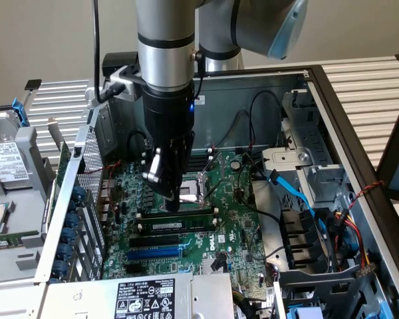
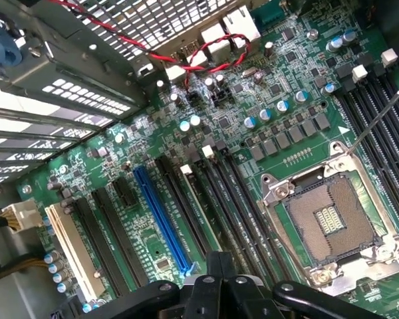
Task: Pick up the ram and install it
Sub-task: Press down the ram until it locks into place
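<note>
Ram [image 1: 179, 226], as we see it in the exterior view, lies seated in a black memory slot on the motherboard [image 1: 233, 219], its long axis running from that view's left to its right, level with the board and just above the blue slot [image 1: 154, 253]. We see the gripper [image 1: 175, 202] standing upright with its fingers clenched together, its tip at or just above the stick's upper edge. Around it all, the open computer case [image 1: 319, 86] holds the board, an empty processor socket [image 2: 329, 219], cables and a drive bay.

Green motherboard [image 2: 266, 113], one blue slot [image 2: 161, 219] among black slots [image 2: 216, 193], red twisted wire [image 2: 206, 53].
</note>
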`<action>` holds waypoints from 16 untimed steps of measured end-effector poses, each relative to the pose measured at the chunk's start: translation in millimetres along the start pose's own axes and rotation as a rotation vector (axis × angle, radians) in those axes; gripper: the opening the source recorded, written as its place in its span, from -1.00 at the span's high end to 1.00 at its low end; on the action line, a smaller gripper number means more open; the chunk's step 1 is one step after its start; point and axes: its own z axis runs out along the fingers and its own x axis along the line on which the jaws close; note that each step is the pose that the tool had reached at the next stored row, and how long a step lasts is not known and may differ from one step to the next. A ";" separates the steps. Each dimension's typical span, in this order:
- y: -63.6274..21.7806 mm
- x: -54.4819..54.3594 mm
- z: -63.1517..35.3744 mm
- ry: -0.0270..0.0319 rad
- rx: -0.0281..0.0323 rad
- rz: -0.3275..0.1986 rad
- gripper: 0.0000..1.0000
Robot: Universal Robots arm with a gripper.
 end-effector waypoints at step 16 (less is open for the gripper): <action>0.0 0.0 0.0 0.0074 -0.0292 0.200 0.79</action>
